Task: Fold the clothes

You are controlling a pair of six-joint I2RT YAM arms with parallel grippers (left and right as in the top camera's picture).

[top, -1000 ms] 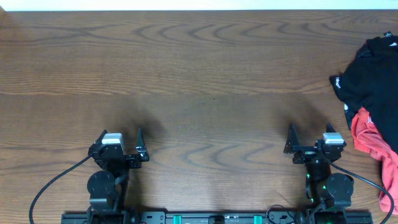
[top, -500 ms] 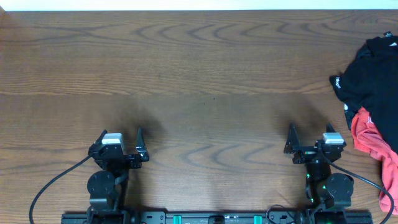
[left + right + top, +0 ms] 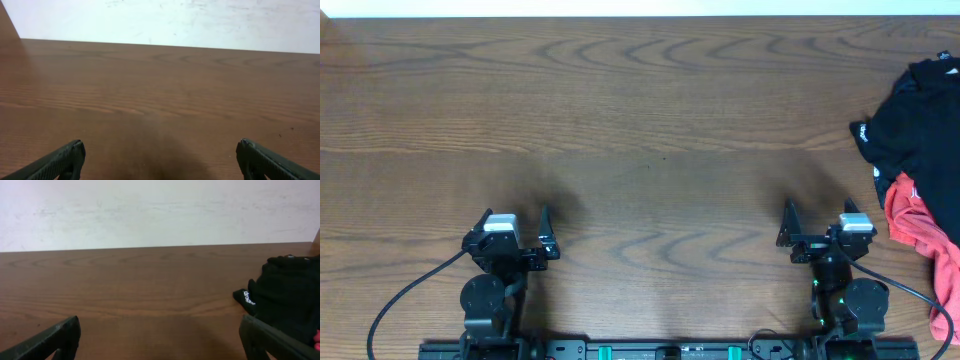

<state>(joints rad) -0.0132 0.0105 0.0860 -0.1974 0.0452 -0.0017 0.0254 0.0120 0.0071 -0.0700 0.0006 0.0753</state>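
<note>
A crumpled black shirt (image 3: 912, 120) with small white logo marks lies in a heap at the table's right edge. A coral-red garment (image 3: 920, 225) lies against its near side. The black shirt also shows at the right of the right wrist view (image 3: 287, 292). My left gripper (image 3: 516, 222) is open and empty near the front left, far from the clothes; the left wrist view (image 3: 159, 160) shows only bare wood between its fingers. My right gripper (image 3: 812, 222) is open and empty near the front right, just left of the coral-red garment.
The wooden table (image 3: 640, 130) stretches between and beyond the arms. A white wall (image 3: 165, 20) runs along its far edge. Black cables (image 3: 400, 300) trail from the grippers' wrists toward the front edge.
</note>
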